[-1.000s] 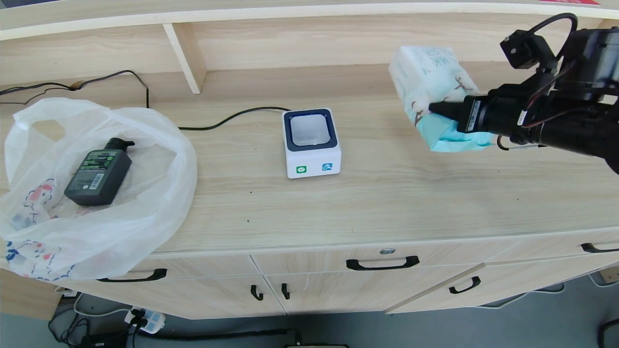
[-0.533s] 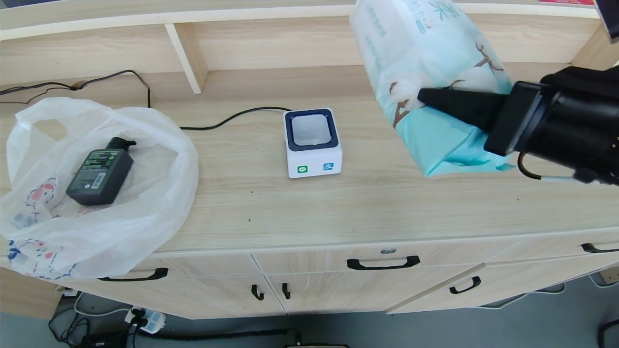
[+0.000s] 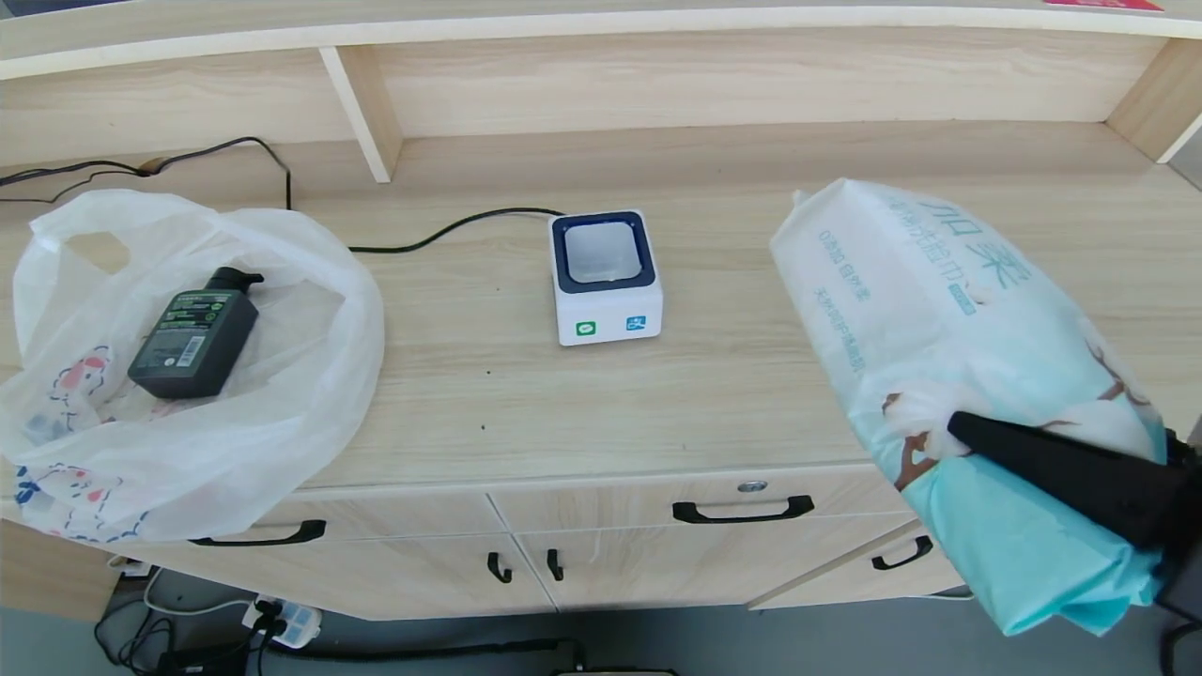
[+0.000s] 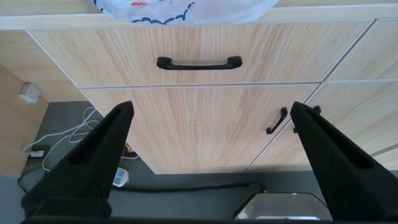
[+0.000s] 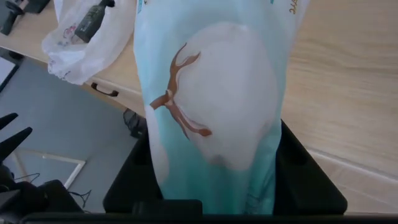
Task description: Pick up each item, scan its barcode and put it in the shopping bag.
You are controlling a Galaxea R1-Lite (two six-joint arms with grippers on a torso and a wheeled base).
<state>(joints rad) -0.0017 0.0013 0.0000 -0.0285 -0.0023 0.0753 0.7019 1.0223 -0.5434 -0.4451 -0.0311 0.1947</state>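
We saw the right gripper (image 5: 214,134) clamped on the tissue pack (image 3: 939,319), one black finger (image 3: 1052,465) pressed across the pack's printed face near its teal end and the other on the opposite side. In the right wrist view the two fingers stood on either flank of the pack, squeezing it near its teal end. The pack hung in the air at the robot's right, tilted, its white end pointing up toward the counter (image 3: 732,394) and its teal end low and nearer the robot. In the head view it overlapped the counter's front edge and the drawers below. It was well apart from the scanner (image 3: 606,277), which sat near the middle of the counter with its window facing up and a black cable (image 3: 451,228) running from behind it toward the back left.

The left gripper (image 4: 210,109) was spread wide with nothing between its fingers, low in front of the cabinet and facing a drawer front with a black handle (image 4: 199,63). The edge of the shopping bag (image 4: 180,9) hung over the counter just above that drawer.

The bag (image 3: 310,376) lay open on the counter's left end, white and thin. A dark bottle (image 3: 192,330) lay on its side inside it, cap toward the back.
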